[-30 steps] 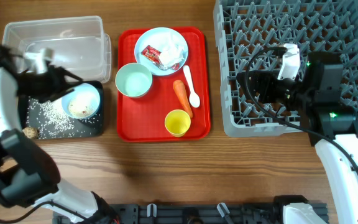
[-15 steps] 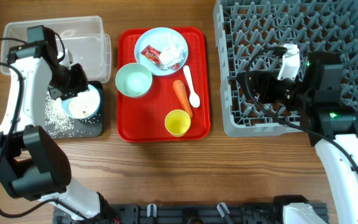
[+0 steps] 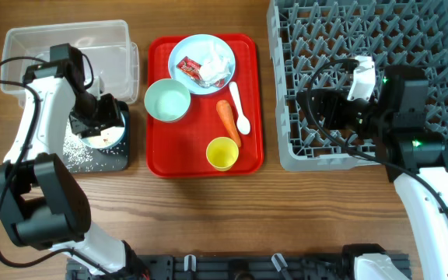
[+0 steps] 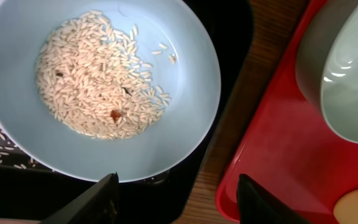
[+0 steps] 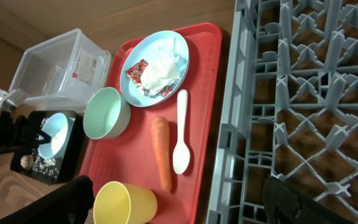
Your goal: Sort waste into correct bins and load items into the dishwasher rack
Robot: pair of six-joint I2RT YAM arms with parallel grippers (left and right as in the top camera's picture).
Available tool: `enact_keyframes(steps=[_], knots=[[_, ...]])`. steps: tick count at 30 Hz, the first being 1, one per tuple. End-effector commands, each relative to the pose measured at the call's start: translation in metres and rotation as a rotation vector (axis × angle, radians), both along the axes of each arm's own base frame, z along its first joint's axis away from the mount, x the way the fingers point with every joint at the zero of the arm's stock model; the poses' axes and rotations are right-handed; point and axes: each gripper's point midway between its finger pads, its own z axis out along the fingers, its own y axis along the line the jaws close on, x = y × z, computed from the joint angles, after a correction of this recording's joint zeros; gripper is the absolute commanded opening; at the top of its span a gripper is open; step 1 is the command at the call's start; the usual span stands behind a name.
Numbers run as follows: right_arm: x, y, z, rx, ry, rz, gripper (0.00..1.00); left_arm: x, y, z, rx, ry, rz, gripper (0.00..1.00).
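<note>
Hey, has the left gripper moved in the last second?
Yes. The left gripper has shifted toward the red serving tray and now hangs over the rice bowl in the black tray.

Red serving tray [image 3: 173, 152]: flat, rectangular, with rounded corners and a low raised rim.
Tray finish: glossy red plastic, the same colour all over.
Tray position: left of the table's middle, long sides running front to back, lying flat.
Table [image 3: 208, 218]: brown wood, grain running left to right.
Tray on table: wood shows on all four sides of the tray, only a thin strip on its left.
</note>
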Motion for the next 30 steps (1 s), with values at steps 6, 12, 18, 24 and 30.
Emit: enact_keyframes(steps=[6, 12, 18, 24, 30], knots=[[0.005, -0.001, -0.01, -0.009, 0.036, -0.014, 0.89, -0.006, -0.003, -0.014, -0.002, -0.01, -0.153, 0.6], [0.007, -0.001, -0.019, -0.01, 0.066, -0.014, 0.89, -0.011, 0.014, -0.031, 0.098, 0.007, -0.154, 0.67], [0.009, -0.001, -0.027, -0.012, 0.093, -0.013, 0.89, -0.006, 0.024, -0.032, 0.158, -0.009, -0.174, 0.68], [0.009, -0.001, -0.031, -0.021, 0.101, -0.004, 0.89, 0.004, 0.028, -0.033, 0.178, -0.045, -0.171, 0.63], [0.008, -0.001, -0.031, -0.025, 0.099, 0.0, 0.89, 0.007, 0.028, -0.033, 0.179, -0.058, -0.193, 0.56]])
